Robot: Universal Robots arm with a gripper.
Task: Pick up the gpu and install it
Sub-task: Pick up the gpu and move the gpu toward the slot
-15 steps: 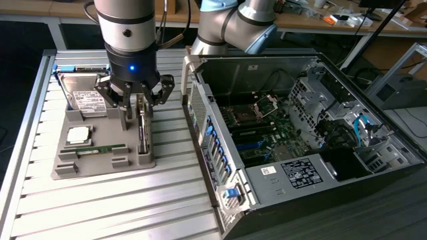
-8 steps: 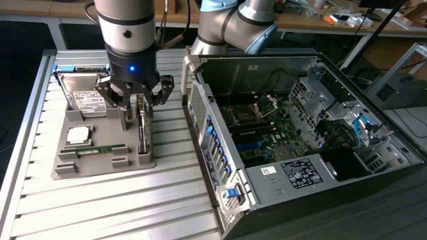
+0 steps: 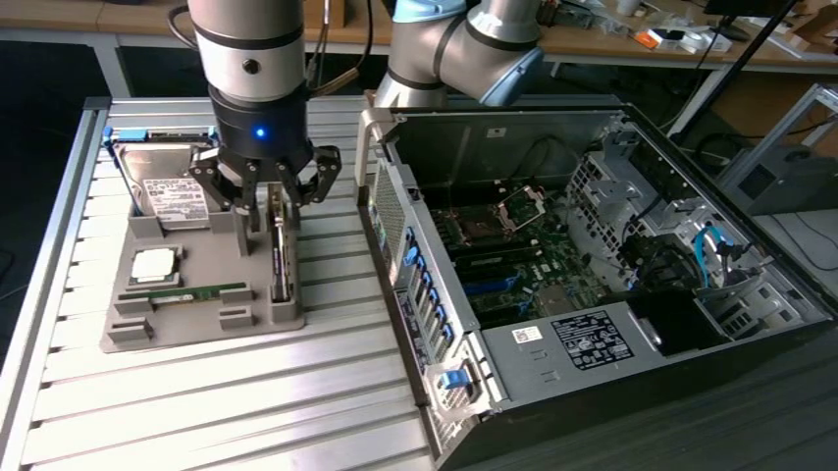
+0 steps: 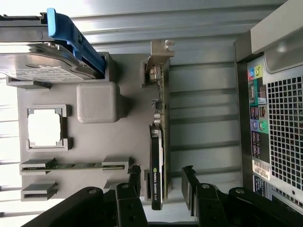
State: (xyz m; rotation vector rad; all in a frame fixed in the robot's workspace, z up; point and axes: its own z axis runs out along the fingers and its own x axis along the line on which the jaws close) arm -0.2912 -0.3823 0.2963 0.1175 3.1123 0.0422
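Observation:
The gpu stands on its edge in a slot along one side of the grey holder tray. It is a green card with a black block and a silver end bracket. My gripper hangs straight above it, open. In the wrist view the gpu runs between my two black fingers, which stand a little apart from its black block end, one on each side. The gripper holds nothing.
The grey tray also carries a hard drive, a CPU chip and a narrow RAM stick. The open computer case lies at the exterior view's right, motherboard exposed. Both rest on a slatted metal table.

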